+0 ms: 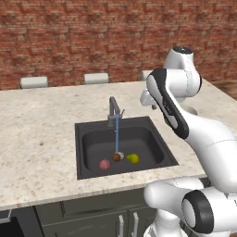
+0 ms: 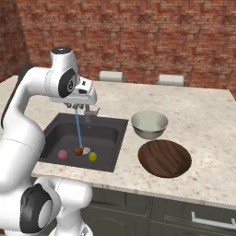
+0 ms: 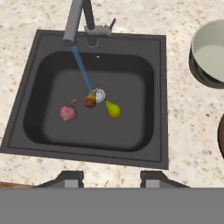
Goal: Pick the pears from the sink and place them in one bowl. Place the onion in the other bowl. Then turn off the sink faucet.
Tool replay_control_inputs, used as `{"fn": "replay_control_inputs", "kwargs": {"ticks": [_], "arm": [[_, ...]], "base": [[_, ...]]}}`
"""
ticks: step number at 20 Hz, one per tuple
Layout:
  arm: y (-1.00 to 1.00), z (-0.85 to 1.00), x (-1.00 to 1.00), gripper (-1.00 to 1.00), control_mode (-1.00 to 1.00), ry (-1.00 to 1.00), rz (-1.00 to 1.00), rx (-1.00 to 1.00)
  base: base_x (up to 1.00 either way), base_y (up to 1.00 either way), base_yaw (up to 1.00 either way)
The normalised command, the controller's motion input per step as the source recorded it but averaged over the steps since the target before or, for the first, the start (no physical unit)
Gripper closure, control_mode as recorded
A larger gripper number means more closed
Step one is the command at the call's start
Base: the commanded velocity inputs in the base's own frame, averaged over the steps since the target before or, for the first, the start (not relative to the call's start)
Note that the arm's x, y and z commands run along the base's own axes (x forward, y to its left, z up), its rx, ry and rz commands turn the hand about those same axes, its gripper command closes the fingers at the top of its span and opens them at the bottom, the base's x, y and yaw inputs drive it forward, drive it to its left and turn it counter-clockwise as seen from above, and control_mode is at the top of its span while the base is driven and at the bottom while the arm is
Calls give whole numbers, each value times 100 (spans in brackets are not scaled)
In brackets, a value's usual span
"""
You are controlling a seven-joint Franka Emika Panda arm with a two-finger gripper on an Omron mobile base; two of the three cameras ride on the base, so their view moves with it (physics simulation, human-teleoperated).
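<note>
Item: first pick not yet begun; all three items lie in the sink [image 3: 144,65].

The end effector [image 3: 111,177] is held above the sink, nothing grasped; its jaws are parted. By the drain [image 3: 100,95]: brownish-orange pear [image 3: 90,101] touching it under the water stream [image 3: 83,72], yellow-green pear [image 3: 113,109] just beside, onion [image 3: 68,112] farther off. Wooden bowl [image 2: 164,158] and grey bowl [image 2: 149,124] wait on the surface [image 2: 207,120]. A descent onto one pear is judged next.

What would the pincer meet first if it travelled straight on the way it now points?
Probably the dark sink floor, near the yellow-green pear; the pincer looks down into the basin, though exact depth is unclear.
</note>
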Motion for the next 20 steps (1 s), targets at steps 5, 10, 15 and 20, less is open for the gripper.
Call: {"fn": "replay_control_inputs", "kwargs": {"ticks": [5, 10, 15, 20], "arm": [[0, -14, -1, -100, -100, -3, -2, 0], [0, -46, 0, -100, -100, 0, -3, 0], [14, -32, 0, -100, -100, 0, -1, 0], [20, -26, 0, -100, -100, 0, 0, 0]], "base": [[0, 0, 0], [0, 0, 0], [0, 0, 0], [0, 0, 0]]}}
